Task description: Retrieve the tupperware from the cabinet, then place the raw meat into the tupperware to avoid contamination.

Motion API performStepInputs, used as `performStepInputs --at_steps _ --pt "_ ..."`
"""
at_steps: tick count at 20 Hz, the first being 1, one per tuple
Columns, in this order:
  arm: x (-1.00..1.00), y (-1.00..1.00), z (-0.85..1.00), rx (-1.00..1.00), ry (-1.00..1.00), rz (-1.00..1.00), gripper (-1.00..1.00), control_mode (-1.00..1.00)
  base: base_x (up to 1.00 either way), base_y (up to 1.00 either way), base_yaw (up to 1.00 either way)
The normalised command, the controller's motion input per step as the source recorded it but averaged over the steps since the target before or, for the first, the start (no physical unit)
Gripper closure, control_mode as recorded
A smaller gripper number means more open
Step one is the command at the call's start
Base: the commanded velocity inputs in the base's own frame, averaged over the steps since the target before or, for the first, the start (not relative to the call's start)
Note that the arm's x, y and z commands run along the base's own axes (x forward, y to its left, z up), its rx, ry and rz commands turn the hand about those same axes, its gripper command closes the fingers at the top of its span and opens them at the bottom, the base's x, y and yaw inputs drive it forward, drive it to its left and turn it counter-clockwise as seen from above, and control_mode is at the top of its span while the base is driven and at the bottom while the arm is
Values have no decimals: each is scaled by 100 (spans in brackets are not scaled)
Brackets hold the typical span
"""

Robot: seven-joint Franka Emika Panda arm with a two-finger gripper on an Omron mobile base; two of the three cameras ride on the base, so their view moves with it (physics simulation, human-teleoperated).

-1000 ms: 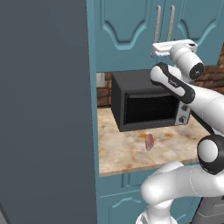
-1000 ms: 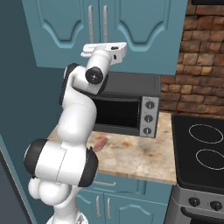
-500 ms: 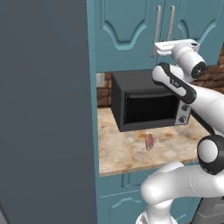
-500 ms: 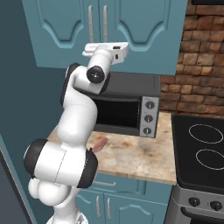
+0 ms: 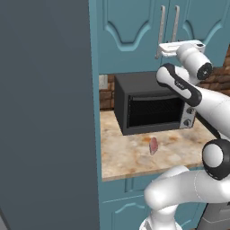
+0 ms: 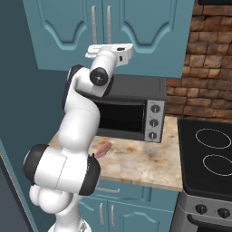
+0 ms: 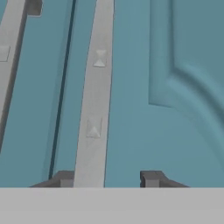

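The cabinet point(image 5: 134, 31), teal with arched-panel doors, hangs closed above the microwave point(image 5: 150, 108); no lettering can be read on either. My hand point(image 7: 107, 178) is raised to the door front, its two fingertips point(image 7: 151, 178) straddling one silver bar handle point(image 7: 94, 109), one tip against the handle's edge and the other standing off on the door panel. I cannot tell whether the handle is clamped. A second handle point(image 7: 11, 65) runs beside it across the door seam. The raw meat point(image 5: 153, 145) lies on the mottled stone surface point(image 5: 130, 157) just in front of the microwave. A stove point(image 6: 208, 154) adjoins on the right; a tall dark grey unit point(image 5: 45, 112) stands left.
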Motion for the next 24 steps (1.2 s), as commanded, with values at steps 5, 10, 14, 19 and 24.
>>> performStepInputs --at_steps 5,10,14,19,24 --pt "-1 34 0 -1 0 0 100 -100 0 0 0" --pt "2 33 -2 -1 6 0 100 -100 0 0 0" --pt "8 1 0 0 6 0 100 -100 0 0 0" --pt "-26 -11 0 0 13 0 100 -100 0 0 0" --pt "-54 -19 0 0 13 0 100 -100 0 0 0"
